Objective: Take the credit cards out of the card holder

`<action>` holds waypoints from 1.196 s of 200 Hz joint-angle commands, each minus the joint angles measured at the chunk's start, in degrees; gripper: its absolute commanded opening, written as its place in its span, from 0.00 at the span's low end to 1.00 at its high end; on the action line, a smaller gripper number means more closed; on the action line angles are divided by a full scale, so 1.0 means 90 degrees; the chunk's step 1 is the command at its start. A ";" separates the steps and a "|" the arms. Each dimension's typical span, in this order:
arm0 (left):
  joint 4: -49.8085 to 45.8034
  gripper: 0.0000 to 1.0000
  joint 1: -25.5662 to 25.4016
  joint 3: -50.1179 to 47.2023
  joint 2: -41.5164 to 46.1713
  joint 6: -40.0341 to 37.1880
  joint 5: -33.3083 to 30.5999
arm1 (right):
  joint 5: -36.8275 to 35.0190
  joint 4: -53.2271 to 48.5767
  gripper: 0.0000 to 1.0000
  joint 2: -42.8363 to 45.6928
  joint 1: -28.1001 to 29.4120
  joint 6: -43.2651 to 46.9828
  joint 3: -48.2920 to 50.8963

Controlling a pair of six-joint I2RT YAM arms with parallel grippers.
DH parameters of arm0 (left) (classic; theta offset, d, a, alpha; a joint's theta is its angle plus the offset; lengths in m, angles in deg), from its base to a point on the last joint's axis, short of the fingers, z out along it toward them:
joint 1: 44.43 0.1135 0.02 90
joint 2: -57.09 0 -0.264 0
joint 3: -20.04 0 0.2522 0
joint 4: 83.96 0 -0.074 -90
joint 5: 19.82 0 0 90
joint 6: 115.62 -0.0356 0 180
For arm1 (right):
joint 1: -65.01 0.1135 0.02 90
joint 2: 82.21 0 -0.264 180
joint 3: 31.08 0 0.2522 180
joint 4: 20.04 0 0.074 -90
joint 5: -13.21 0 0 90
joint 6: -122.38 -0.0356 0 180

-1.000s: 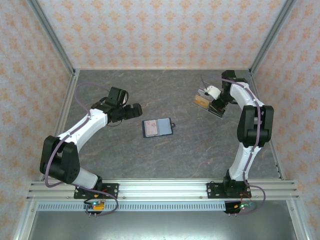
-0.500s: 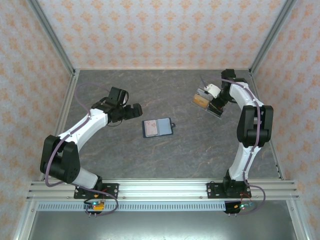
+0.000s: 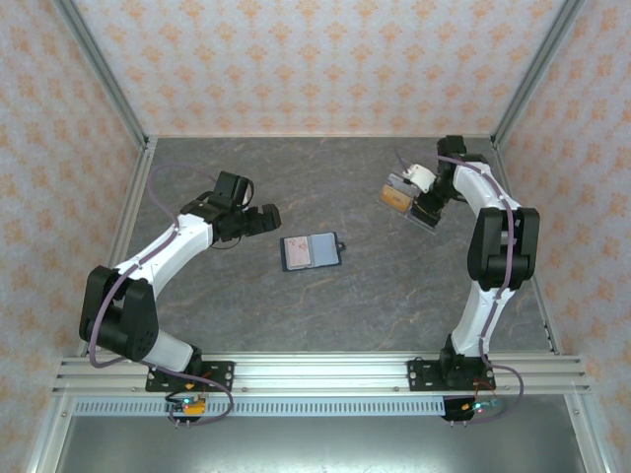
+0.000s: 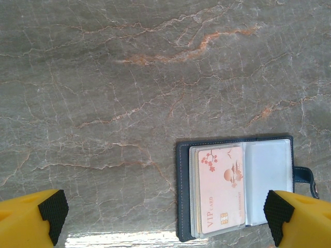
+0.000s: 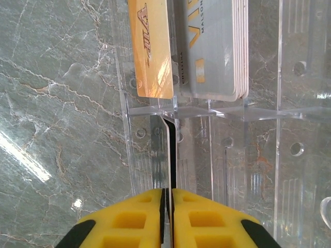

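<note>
Letting go of a thin card (image 5: 169,155) held edge-on, my right hand (image 5: 169,194) has its yellow pads slightly parted around it, just over the clear box (image 5: 269,155). Beyond the fingertips, in the box's compartments, an orange card (image 5: 151,51) stands beside a grey stack (image 5: 214,51) of several more. From that I judge most of the unloading done and this card about to join them. My left hand (image 4: 166,212) hangs spread wide above the bench (image 4: 103,103), gripping nothing. Just past it the card holder (image 4: 269,175) lies open and flat, mid-bench, well apart from the box. A pink card (image 4: 220,188) sits in its left sleeve, perhaps with others beneath; I cannot tell. The right sleeve looks empty. What is left: finish releasing this card, then pull out the pink one.
</note>
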 commanded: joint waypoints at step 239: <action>0.0709 1.00 -0.0042 -0.0401 -0.0478 0.0841 0.0679 | 0.0343 0.1082 0.43 0.1591 0.2408 -0.7727 0.1005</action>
